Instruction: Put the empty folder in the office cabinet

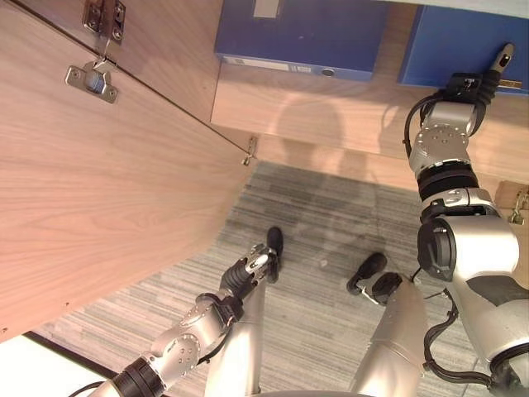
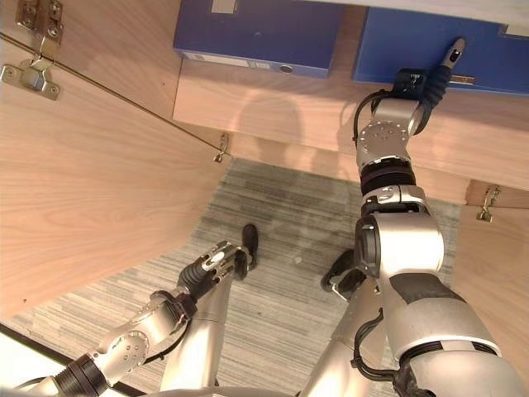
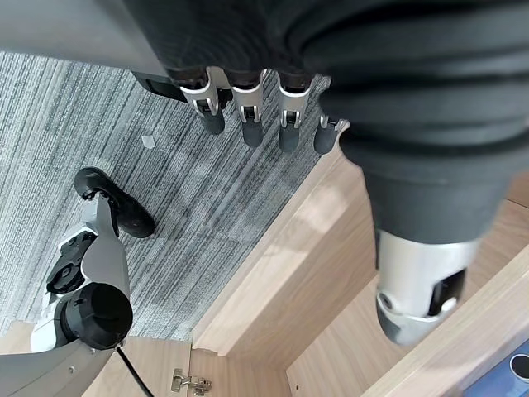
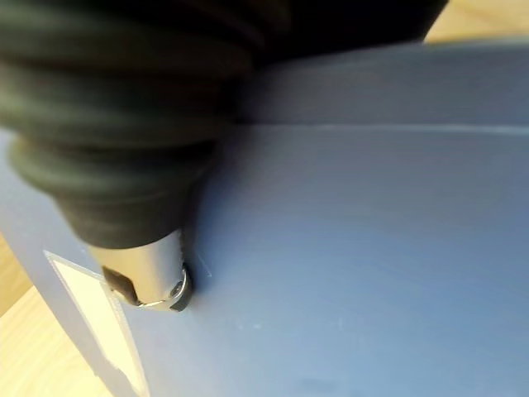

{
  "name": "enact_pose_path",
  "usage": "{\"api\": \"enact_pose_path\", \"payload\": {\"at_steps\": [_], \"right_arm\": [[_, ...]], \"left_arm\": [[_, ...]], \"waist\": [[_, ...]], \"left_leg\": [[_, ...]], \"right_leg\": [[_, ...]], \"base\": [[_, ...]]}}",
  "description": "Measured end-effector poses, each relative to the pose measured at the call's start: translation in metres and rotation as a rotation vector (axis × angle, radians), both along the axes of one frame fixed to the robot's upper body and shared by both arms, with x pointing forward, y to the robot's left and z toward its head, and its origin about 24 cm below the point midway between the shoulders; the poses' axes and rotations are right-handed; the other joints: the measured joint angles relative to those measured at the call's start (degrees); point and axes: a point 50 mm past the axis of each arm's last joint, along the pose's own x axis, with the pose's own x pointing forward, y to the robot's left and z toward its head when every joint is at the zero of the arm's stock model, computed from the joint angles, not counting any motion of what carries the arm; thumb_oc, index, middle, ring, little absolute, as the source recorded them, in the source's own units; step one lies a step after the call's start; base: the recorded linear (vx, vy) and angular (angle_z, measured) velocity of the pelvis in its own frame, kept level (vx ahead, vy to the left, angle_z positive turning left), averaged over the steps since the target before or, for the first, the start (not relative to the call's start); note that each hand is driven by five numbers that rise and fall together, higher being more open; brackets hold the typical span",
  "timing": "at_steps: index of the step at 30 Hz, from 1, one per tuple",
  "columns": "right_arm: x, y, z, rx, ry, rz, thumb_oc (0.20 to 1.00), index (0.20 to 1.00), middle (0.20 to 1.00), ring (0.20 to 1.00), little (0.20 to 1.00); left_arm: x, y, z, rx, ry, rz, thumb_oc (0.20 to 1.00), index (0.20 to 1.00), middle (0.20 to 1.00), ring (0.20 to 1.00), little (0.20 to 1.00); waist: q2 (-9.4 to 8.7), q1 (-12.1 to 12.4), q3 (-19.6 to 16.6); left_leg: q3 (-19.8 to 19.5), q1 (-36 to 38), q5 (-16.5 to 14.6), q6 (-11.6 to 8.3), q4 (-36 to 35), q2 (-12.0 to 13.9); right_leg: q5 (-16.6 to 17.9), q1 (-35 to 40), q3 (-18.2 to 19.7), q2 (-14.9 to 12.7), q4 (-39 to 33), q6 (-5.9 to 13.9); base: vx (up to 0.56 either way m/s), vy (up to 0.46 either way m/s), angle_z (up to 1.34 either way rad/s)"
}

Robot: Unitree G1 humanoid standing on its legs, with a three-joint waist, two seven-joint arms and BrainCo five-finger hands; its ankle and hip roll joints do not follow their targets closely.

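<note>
The right hand (image 1: 488, 78) is in view at the blue folder (image 1: 450, 45) (grip unclear).

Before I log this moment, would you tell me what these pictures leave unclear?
- Right robot hand: its fingers lie against the right folder; the dark cover in the right wrist view hides whether they curl round it.
- Right folder: cut off by the top edge in both eye views, so how far it sits on the shelf is unclear.
- Left folder: top also cut off.
- Whether either folder is empty: both are closed.
</note>
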Motion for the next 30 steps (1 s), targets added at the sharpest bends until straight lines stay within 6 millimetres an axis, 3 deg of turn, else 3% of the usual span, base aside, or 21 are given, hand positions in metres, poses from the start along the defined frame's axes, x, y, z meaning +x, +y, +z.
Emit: {"api": "enact_pose_path", "payload": {"at_steps": [4,5,14,21,22,24,28,30], "right_arm": [[0.000,0.000,0.000,0.000,-0.002,-0.003,0.200,0.200,0.200,0.200,0.200],[0.000,-0.001,0.000,-0.002,-0.001,-0.003,1.000,1.000,1.000,1.000,1.000],[0.001,0.000,-0.001,-0.078,-0.023,0.024,1.000,1.000,1.000,1.000,1.000],[0.007,-0.001,-0.002,-0.328,0.023,0.122,1.000,1.000,1.000,1.000,1.000],[0.010,-0.001,-0.003,-0.492,0.096,0.157,1.000,1.000,1.000,1.000,1.000],[0.012,-0.002,-0.005,-0.550,0.154,0.179,1.000,1.000,1.000,1.000,1.000],[0.013,-0.014,-0.001,-0.939,0.397,0.218,1.000,1.000,1.000,1.000,1.000],[0.012,-0.018,0.002,-1.023,0.452,0.218,1.000,1.000,1.000,1.000,1.000]], "left_arm": [[0.000,0.000,0.000,0.001,0.000,0.000,1.000,1.000,1.000,1.000,1.000],[0.000,0.000,0.000,0.002,0.000,0.000,1.000,1.000,1.000,1.000,1.000],[0.000,0.010,-0.003,0.040,0.008,0.004,1.000,1.000,1.000,1.000,1.000],[0.000,0.016,-0.003,0.049,0.004,-0.024,1.000,1.000,1.000,1.000,1.000],[-0.002,0.022,-0.004,0.070,0.005,-0.042,1.000,1.000,1.000,1.000,1.000],[-0.002,0.026,-0.004,0.083,0.005,-0.050,1.000,1.000,1.000,1.000,1.000],[-0.005,0.036,-0.002,0.119,0.002,-0.101,1.000,1.000,1.000,1.000,1.000],[-0.005,0.039,0.000,0.125,-0.003,-0.108,1.000,1.000,1.000,1.000,1.000]], "waist": [[0.00,0.1,0.0],[0.00,0.1,0.0],[-0.02,-0.3,0.0],[-0.18,-1.0,0.1],[-0.75,-1.2,0.4],[-0.89,-1.4,0.4],[-0.99,-1.9,0.5],[-1.01,-1.9,0.5]], "left_leg": [[0.0,0.0,0.0,0.03,0.0,0.0],[0.0,0.0,0.0,0.05,0.0,0.0],[0.4,0.0,-0.1,0.22,-0.2,0.1],[0.9,0.2,0.1,0.52,-1.0,0.6],[1.5,0.8,0.1,0.58,-1.2,1.0],[1.9,1.5,0.2,0.72,-1.7,1.1],[2.0,1.5,0.9,0.92,-2.5,1.2],[2.0,1.3,1.4,0.72,-3.0,1.2]], "right_leg": [[0.0,0.0,0.0,0.0,0.0,0.00],[0.0,0.0,0.0,0.0,-0.1,0.00],[0.5,0.0,0.2,0.2,-0.8,0.35],[1.9,0.1,0.3,1.0,-2.6,0.57],[2.7,0.3,0.4,1.1,-3.1,0.55],[2.8,0.6,0.7,1.3,-3.7,0.42],[3.9,0.5,1.1,2.0,-4.8,0.68],[4.4,0.2,1.1,2.1,-5.3,0.68]], "base": [[0.00,0.000,0.00],[0.00,0.000,0.00],[0.00,0.001,0.00],[-0.02,-0.005,-0.07],[-0.04,-0.007,-0.18],[-0.03,0.001,-0.12],[-0.02,0.003,-0.05],[-0.02,0.008,-0.01]]}}
